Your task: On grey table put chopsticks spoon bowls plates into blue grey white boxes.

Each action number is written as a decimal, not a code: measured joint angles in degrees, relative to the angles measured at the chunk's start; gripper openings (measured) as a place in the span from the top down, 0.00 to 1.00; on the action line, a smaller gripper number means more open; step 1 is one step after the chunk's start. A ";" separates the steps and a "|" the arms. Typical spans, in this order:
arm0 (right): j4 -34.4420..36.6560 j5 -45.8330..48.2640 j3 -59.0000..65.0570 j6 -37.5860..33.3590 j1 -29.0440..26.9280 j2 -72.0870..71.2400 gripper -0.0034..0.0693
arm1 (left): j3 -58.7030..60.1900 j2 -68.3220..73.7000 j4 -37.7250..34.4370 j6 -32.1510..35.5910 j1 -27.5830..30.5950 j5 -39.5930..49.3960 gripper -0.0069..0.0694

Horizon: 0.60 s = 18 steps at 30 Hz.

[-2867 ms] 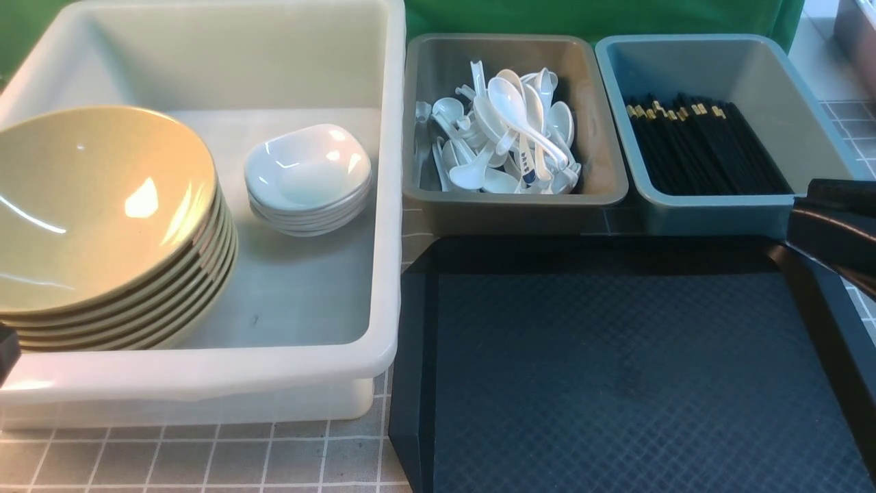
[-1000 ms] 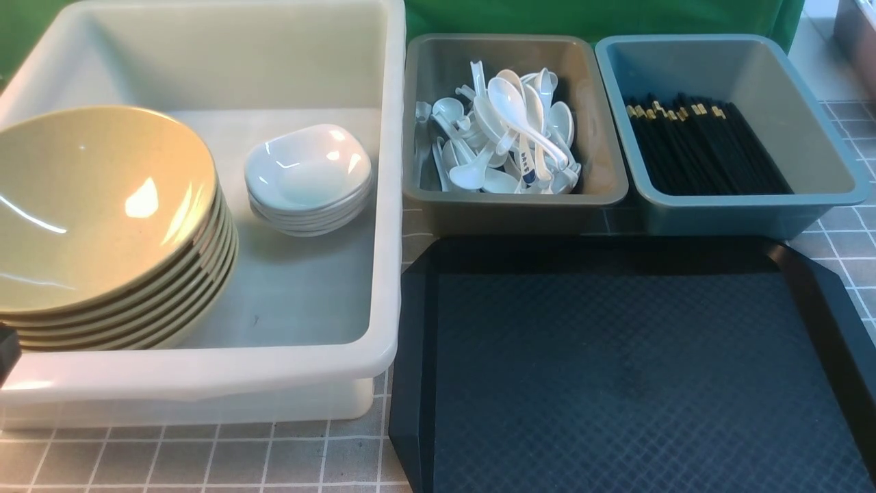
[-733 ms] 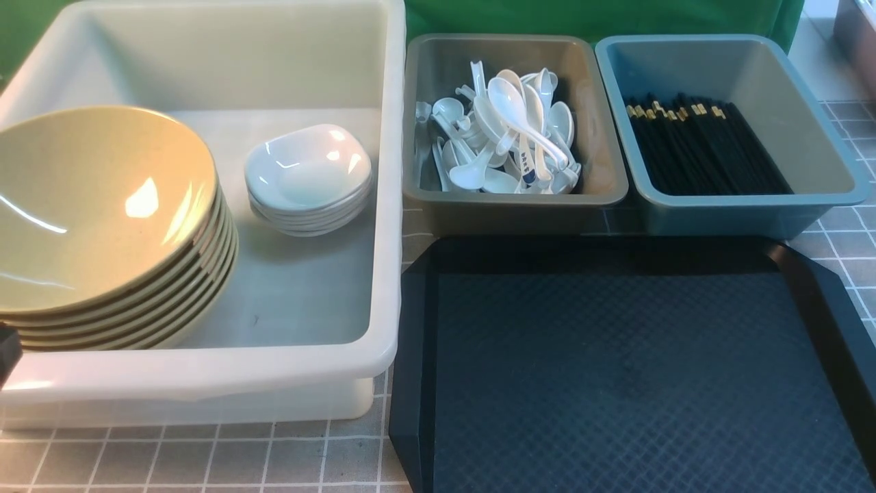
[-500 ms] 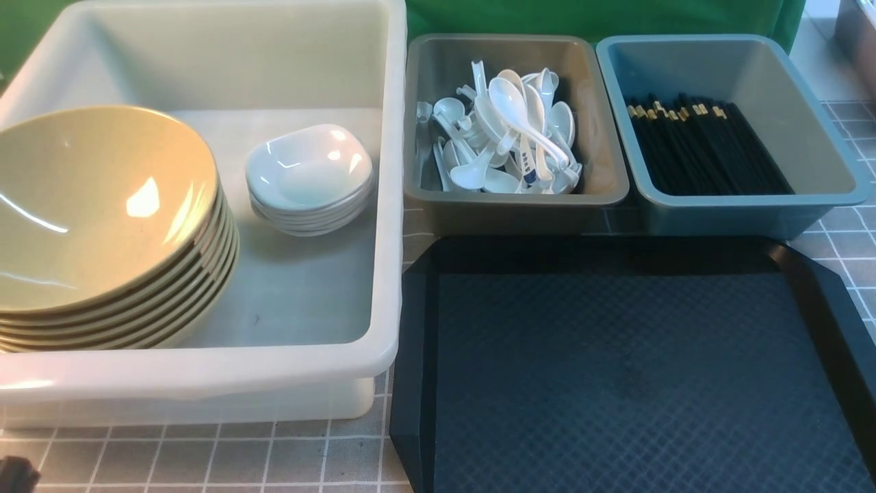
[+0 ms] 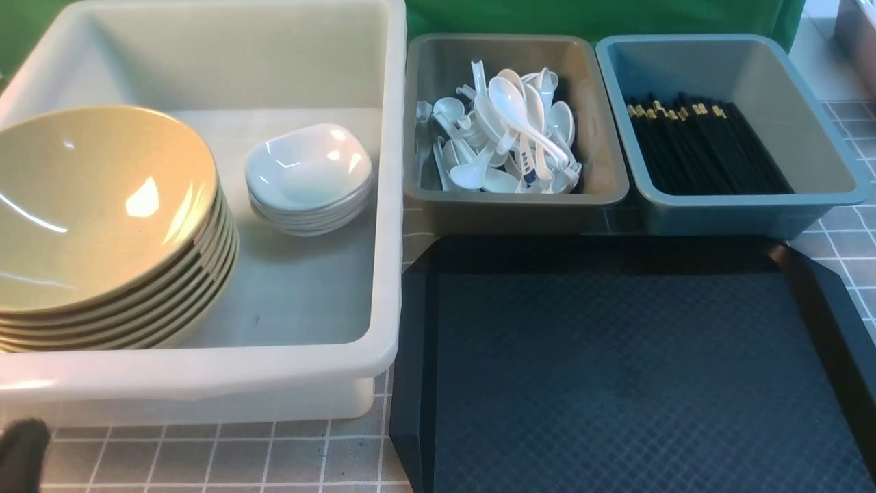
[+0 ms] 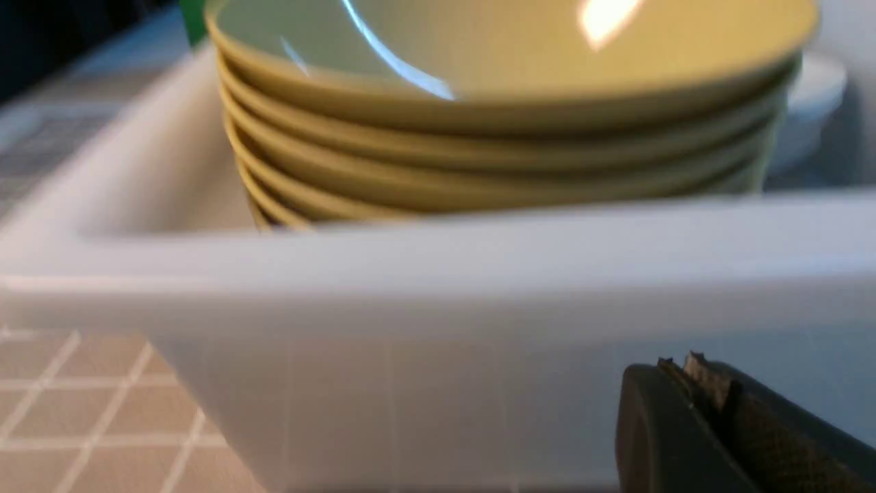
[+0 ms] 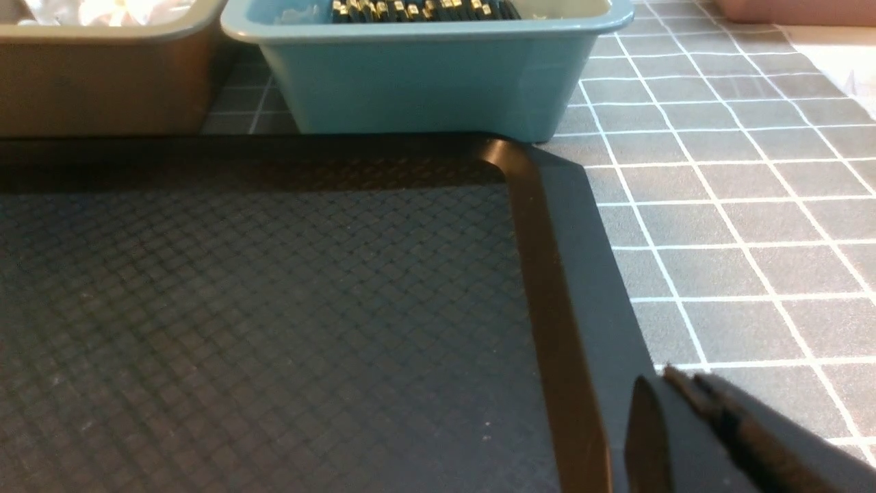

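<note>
A stack of yellow bowls point(image 5: 96, 205) and a stack of white plates point(image 5: 308, 171) sit in the white box point(image 5: 205, 373). The grey box point(image 5: 513, 212) holds a heap of white spoons point(image 5: 510, 130). In the blue box point(image 5: 718, 216) lie black chopsticks point(image 5: 705, 147). My left gripper point(image 6: 677, 363) is shut and empty, low in front of the white box's near wall point(image 6: 479, 260), showing as a dark blur point(image 5: 20, 459) in the front view's corner. My right gripper point(image 7: 677, 375) is shut and empty over the tray's right rim, out of the front view.
A black diamond-textured tray point(image 5: 616, 370) lies bare in front of the grey and blue boxes; its right rim point(image 7: 547, 308) runs beside my right gripper. Grey table point(image 7: 739, 205) extends to the tray's right. A strip of table point(image 5: 205, 459) shows before the white box.
My left gripper has dropped from the white box's front left edge to a lower spot in front of it. The right arm left the front view earlier.
</note>
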 joint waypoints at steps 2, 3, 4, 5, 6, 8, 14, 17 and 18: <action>0.00 0.00 0.00 0.00 0.00 0.00 0.91 | 0.00 0.00 0.00 0.14 -0.13 0.14 0.92; 0.00 0.00 0.00 0.00 0.00 0.00 0.91 | 0.00 0.00 0.04 0.28 -0.13 0.14 0.92; 0.00 0.00 0.00 0.00 0.00 0.00 0.90 | 0.00 0.00 0.04 0.28 -0.13 0.14 0.92; 0.00 0.00 0.00 0.00 0.00 0.00 0.90 | 0.00 0.00 0.04 0.28 -0.13 0.14 0.92; 0.00 0.00 0.00 0.00 0.00 0.00 0.90 | 0.00 0.00 0.04 0.28 -0.13 0.14 0.92; 0.00 0.02 0.00 0.00 0.00 0.00 0.90 | 0.00 0.00 0.04 0.28 -0.13 0.14 0.92; 0.00 0.02 0.00 0.00 0.00 0.00 0.90 | 0.00 0.00 0.04 0.32 -0.13 0.14 0.92; 0.00 0.02 0.00 0.00 0.00 0.00 0.90 | 0.00 0.00 0.04 0.27 -0.13 0.14 0.92; 0.00 0.02 0.00 0.00 0.00 0.00 0.90 | 0.00 0.00 0.04 0.27 -0.13 0.14 0.92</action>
